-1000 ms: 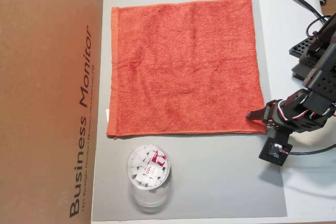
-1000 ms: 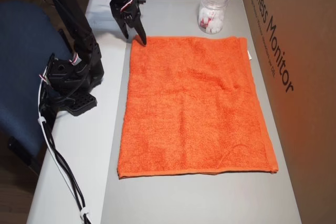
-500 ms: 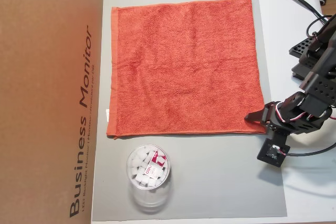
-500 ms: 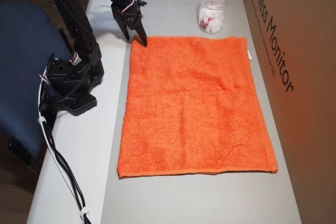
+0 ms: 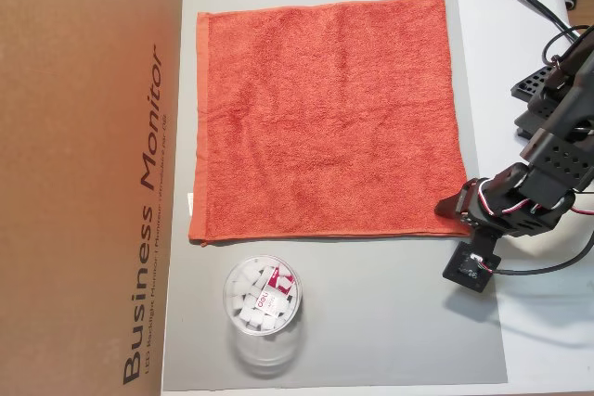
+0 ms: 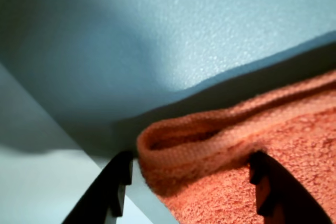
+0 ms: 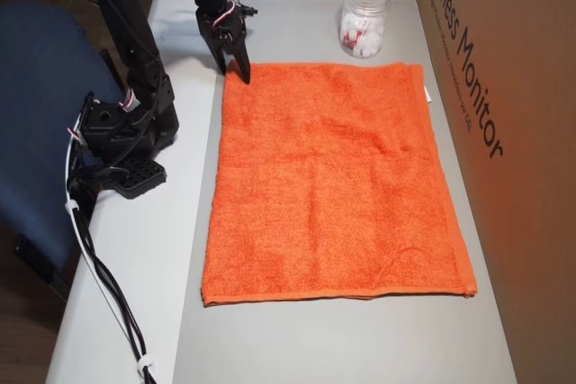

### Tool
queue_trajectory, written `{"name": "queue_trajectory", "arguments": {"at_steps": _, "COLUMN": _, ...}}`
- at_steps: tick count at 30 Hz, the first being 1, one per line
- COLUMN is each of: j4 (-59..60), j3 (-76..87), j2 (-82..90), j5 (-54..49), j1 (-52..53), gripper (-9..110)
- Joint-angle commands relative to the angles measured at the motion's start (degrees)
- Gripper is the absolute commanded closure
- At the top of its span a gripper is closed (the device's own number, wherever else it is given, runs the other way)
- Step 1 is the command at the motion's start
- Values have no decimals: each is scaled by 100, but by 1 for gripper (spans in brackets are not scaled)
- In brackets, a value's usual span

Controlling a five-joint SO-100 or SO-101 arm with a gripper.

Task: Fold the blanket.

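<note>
The orange-red blanket [image 5: 325, 118] lies spread flat on the grey mat [image 5: 371, 303]. A small white tag sits at its left edge in that overhead view. My gripper [image 5: 457, 211] is down at the blanket's near right corner; in an overhead view from the other side, the gripper [image 7: 235, 70] is at the blanket's [image 7: 333, 177] far left corner. In the wrist view the gripper [image 6: 191, 159] is open. Its two dark fingers [image 6: 118, 184] stand on either side of the blanket's [image 6: 247, 177] hemmed corner, which curls up slightly off the mat.
A clear plastic jar [image 5: 263, 301] of white pieces stands on the mat near the blanket's edge, also the jar [image 7: 364, 17]. A tall cardboard box [image 5: 83, 173] borders the mat's far side from the arm. The arm's base [image 7: 121, 146] and cables are on the white table, beside a blue chair [image 7: 36, 132].
The gripper has shifted a little and turned more upright over the blanket's corner. The blanket has not moved.
</note>
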Motion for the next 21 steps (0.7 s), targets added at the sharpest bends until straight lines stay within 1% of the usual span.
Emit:
{"name": "queue_trajectory", "arguments": {"at_steps": 1, "j4": -44, "j3": -105, "j2": -18, "j5": -53, "j1": 123, "gripper": 79}}
{"name": "queue_trajectory", "arguments": {"at_steps": 12, "j4": -44, "j3": -105, "j2": -18, "j5": -62, "j1": 176, "gripper": 80}}
{"name": "queue_trajectory", "arguments": {"at_steps": 17, "j4": -44, "j3": -105, "j2": -18, "j5": -62, "j1": 176, "gripper": 88}}
{"name": "queue_trajectory", "arguments": {"at_steps": 21, "j4": -44, "j3": -105, "j2": -18, "j5": -62, "j1": 176, "gripper": 90}}
